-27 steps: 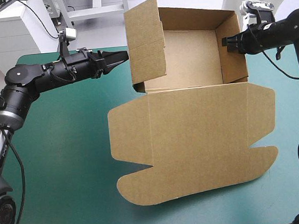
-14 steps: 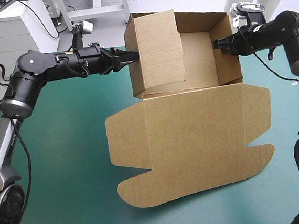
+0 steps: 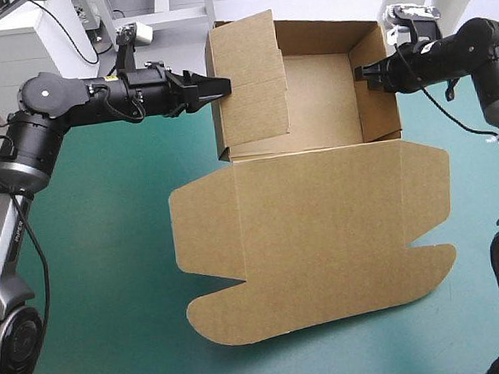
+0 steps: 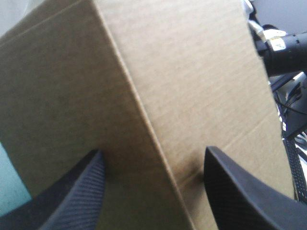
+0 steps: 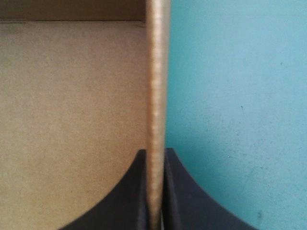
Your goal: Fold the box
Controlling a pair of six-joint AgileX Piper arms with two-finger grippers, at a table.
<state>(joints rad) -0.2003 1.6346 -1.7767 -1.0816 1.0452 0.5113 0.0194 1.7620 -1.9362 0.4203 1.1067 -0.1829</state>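
High view: box (image 3: pixel 321 233) long axis seemingly left-right.

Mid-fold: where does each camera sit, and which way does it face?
High: above and behind, looking down on box and table; left pincer and right pincer show.
Left wrist: on left arm, facing box's outer wall; own fingers apart.
Right wrist: on right arm, along box's wall; own fingers clamp it.
Shared: the box.
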